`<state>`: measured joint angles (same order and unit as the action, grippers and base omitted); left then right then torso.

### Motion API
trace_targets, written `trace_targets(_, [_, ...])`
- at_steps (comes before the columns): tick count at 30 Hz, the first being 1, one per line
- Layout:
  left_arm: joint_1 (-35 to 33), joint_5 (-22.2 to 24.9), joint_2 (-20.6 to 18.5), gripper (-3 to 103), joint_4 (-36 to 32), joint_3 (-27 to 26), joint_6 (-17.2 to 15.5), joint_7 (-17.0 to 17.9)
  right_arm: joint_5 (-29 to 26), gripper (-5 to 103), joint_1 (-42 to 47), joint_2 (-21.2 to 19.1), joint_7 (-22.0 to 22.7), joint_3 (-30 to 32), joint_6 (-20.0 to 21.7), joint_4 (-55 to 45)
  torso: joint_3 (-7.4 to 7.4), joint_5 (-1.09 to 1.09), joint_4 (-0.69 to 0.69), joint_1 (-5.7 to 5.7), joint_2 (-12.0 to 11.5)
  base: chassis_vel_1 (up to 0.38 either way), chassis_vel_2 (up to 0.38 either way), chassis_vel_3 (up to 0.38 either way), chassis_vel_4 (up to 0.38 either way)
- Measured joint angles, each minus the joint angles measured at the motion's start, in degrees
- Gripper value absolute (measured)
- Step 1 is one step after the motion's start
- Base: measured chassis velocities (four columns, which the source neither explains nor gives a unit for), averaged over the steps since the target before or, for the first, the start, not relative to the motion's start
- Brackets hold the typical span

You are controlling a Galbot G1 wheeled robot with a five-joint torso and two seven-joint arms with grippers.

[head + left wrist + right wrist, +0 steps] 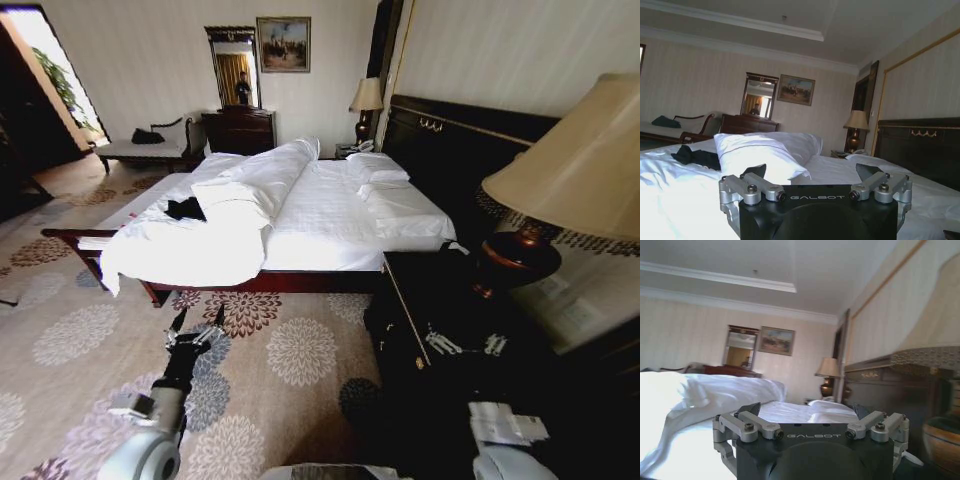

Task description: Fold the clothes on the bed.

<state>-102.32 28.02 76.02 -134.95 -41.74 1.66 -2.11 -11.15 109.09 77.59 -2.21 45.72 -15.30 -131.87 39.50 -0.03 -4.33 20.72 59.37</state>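
Black T-shirt (185, 209) lies crumpled on the bed's (330, 225) far-left side: light, limp, best pinched at an edge. Left gripper (197, 322) and right gripper (463, 344), both spread wide, wait well short.

Hotel-style bedroom: bed (330, 215), lamp (367, 100), mirror (234, 65)

Bed (330, 225): ahead of me, headboard to my right.
T-shirt (185, 209): on the bed's left part, beside the heaped duvet (255, 185).
Lamp (560, 190): close on my right.
Dresser (240, 130): behind the bed.
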Motion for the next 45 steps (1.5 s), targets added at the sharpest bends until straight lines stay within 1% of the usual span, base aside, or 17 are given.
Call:
trace_targets(4, [-0.7, -0.8, 0.9, 100, -0.3, 0.6, 0.1, -0.2, 0.9, 100, 0.2, -0.4, -2.2, 0.7, -1.1, 0.0, 0.0, 0.0, 0.01, 0.0, 0.0, 0.0, 0.0, 0.0, 0.0])
trace_targets(13, [-0.3, -1.2, 1.8, 100, -0.2, 0.3, 0.1, 0.2, -0.1, 100, -2.1, -0.8, -2.5, -0.2, -1.8, 1.9, 0.0, 0.01, 0.0, 0.0, 0.0, 0.0, 0.0, 0.0, 0.0])
trace_targets(18, [-0.7, -3.8, 2.5, 100, 1.1, 0.2, 0.3, -0.2, -1.0, 100, -2.6, -1.1, -2.5, 0.0, -2.0, 2.1, 0.0, -0.01, 0.01, 0.0, 0.0, 0.0, 0.0, 0.0, 0.0])
trace_targets(21, [-0.7, -4.0, 2.9, 100, 1.2, 0.6, 0.5, -0.4, -1.8, 100, -2.8, -1.4, -2.0, 0.0, -1.1, 2.1, 0.0, 0.0, 0.01, 0.0, 0.0, 0.0, 0.0, 0.0, 0.0])
trace_targets(23, [-0.8, -3.4, 2.9, 100, 0.8, 0.9, 0.2, -0.6, -1.8, 100, -2.9, -1.3, -0.3, -0.1, 0.3, 2.0, 0.0, 0.0, 0.0, 0.0, 0.0, 0.0, 0.0, 0.0, 0.0])
trace_targets(25, [-1.1, -3.2, 2.8, 100, 0.6, 0.9, 0.2, -1.7, -1.0, 100, -3.2, -1.2, 1.3, -0.1, 1.2, 1.9, 0.0, 0.0, 0.0, 0.0, 0.0, 0.0, 0.0, 0.0, 0.0])
trace_targets(26, [-1.4, -3.3, 2.8, 100, 0.6, 1.0, 0.4, -2.5, -1.0, 100, -3.3, -1.2, 1.6, -0.1, 1.3, 1.9, 0.0, 0.0, 0.01, 0.0, 0.0, 0.0, 0.0, 0.0, 0.0])
trace_targets(29, [-1.7, -3.6, 2.8, 100, 0.6, 1.2, 0.8, -3.2, -1.3, 100, -3.6, -1.2, 1.8, -0.2, 1.4, 2.0, 0.0, 0.0, 0.0, 0.0, 0.0, 0.0, 0.0, 0.0, 0.0])
trace_targets(37, [-1.8, -3.8, 2.9, 100, 0.2, 1.0, 0.3, -1.7, -1.3, 100, -4.4, -0.9, 1.5, -0.3, 1.2, 2.5, 0.0, 0.0, 0.01, 0.0, 0.0, 0.0, 0.0, 0.0, 0.0])
trace_targets(45, [-2.3, -4.2, 3.3, 100, -0.1, 0.7, 0.4, -1.4, -1.0, 100, -4.1, -0.7, 0.8, -0.4, 0.4, 2.6, 0.0, 0.0, 0.01, 0.0, 0.0, -0.001, 0.001, 0.003, -0.007])
